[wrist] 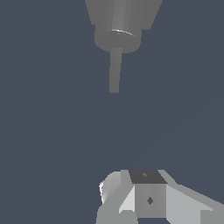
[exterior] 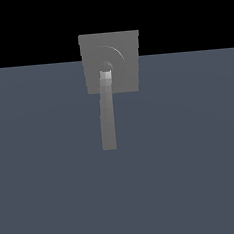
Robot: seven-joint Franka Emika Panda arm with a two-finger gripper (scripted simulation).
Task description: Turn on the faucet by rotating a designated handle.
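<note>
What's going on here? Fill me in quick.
A simulated robot arm is set to turn on a faucet by rotating its handle. Nothing is being handled at this moment. In the exterior view the handle is a long bar running down from the ringed square plate, and no arm shows there. In the wrist view the pincer sits well apart from the handle; whether it is open or shut cannot be told.

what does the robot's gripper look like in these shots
Only the wrist view shows it. The gripper is blocky and faceted, in matte light and mid grey, with one darker panel and small dark diamond marks. No cables show. The exterior view shows no arm.
</note>
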